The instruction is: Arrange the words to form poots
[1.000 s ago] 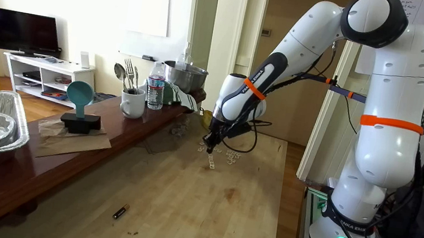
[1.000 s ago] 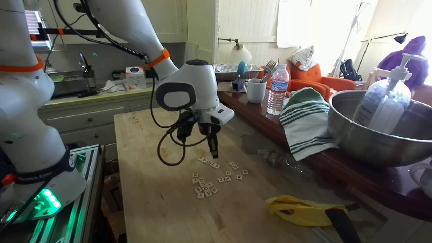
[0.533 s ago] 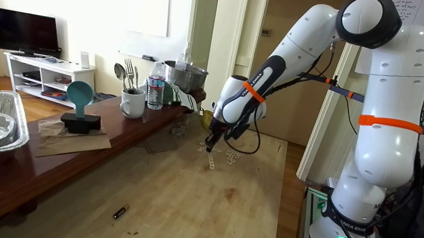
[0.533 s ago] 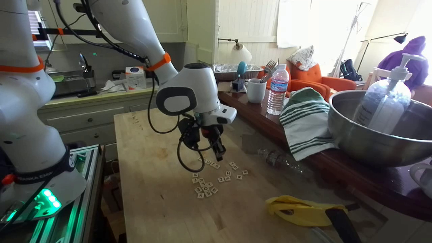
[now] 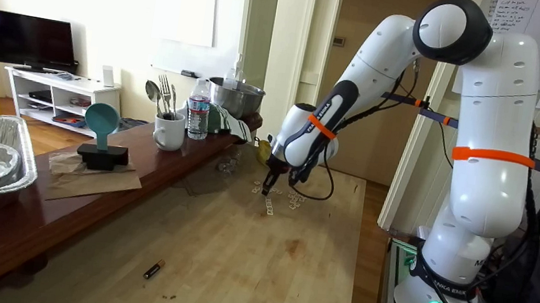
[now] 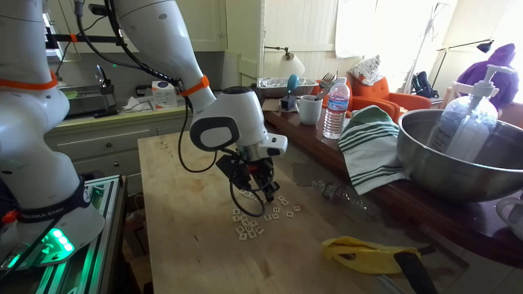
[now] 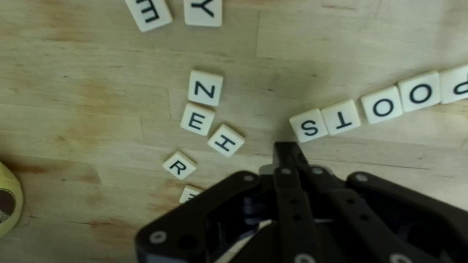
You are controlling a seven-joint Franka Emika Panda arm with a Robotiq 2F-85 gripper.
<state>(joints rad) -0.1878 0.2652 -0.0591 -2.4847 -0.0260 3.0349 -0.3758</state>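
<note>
Small pale letter tiles, the words' pieces, lie flat on the light wood table. In the wrist view the S tile (image 7: 309, 125), T tile (image 7: 341, 117), two O tiles (image 7: 382, 105) and the P tile (image 7: 455, 86), cut by the frame edge, form a slanted row reading POOTS. A thin gap parts T from the nearer O. My gripper (image 7: 287, 146) is shut with nothing between its fingers; its tips appear beside the S end, and contact cannot be told. In both exterior views the gripper (image 5: 265, 192) (image 6: 271, 198) hangs low near the row, partly hiding it.
Loose N (image 7: 205, 87), E (image 7: 197, 118), H (image 7: 226, 140) and R (image 7: 179, 165) tiles lie beside the row, with more scattered. A yellow item (image 6: 367, 255), a clear bottle (image 6: 333, 191) and a battery (image 5: 154, 269) lie on the table. A raised brown counter (image 5: 184, 160) borders it.
The arm has come down and the wrist has tilted. In an exterior view the fingertips have shifted slightly right and lower, over the row's S end. The tiles in sight look unmoved.
</note>
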